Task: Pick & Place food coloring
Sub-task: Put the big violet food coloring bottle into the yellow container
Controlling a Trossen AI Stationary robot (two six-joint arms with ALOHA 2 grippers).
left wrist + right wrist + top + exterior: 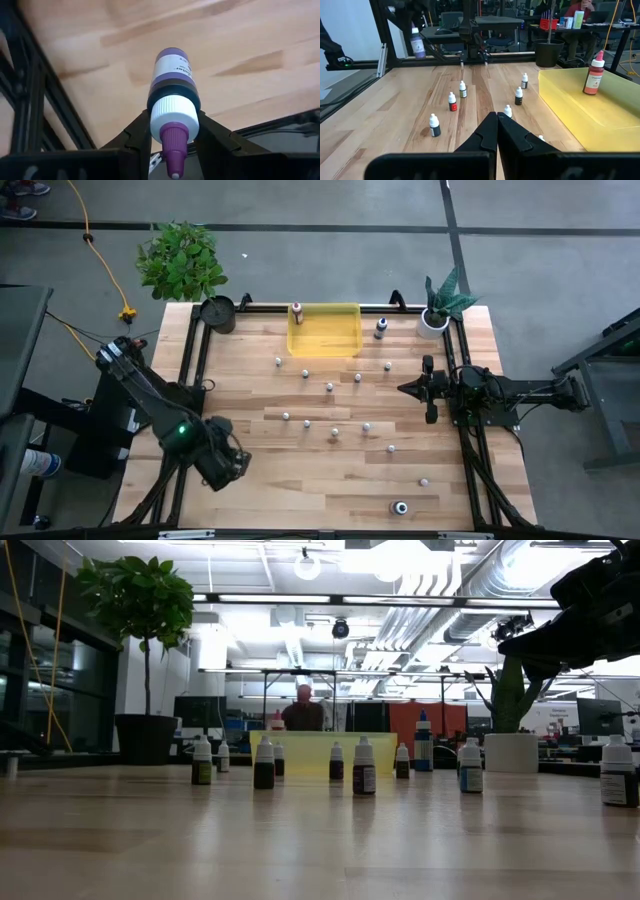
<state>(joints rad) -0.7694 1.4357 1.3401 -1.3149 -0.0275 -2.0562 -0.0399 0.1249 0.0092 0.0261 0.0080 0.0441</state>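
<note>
Several tiny food coloring bottles (330, 387) stand upright on the wooden table, spread across its middle and right; the low view shows them in a row (363, 766). A pink-bodied bottle (593, 73) stands in the yellow bin (340, 340). My left gripper (173, 131) hangs over the table's near left corner (228, 468), shut on a purple-bodied bottle (172, 80), which also shows far off in the right wrist view (417, 42). My right gripper (496, 131) is shut and bare, hovering at the table's right side (405, 389), pointing left. My left gripper pinches the purple bottle by its white cap (173, 116) between the two fingers (138, 134), one on each side. The fingers come from above, pointing down at the table. The bottle is lifted clear, its body reaching beyond the fingertips and its purple tip (173, 147) pointing back between the fingers.
The yellow see-through bin sits at the far edge, middle. A dark pot (217, 313) stands at the far left corner and a small white plant pot (433, 321) at the far right. A black frame rail (190, 365) edges the table. People sit beyond the table (303, 712).
</note>
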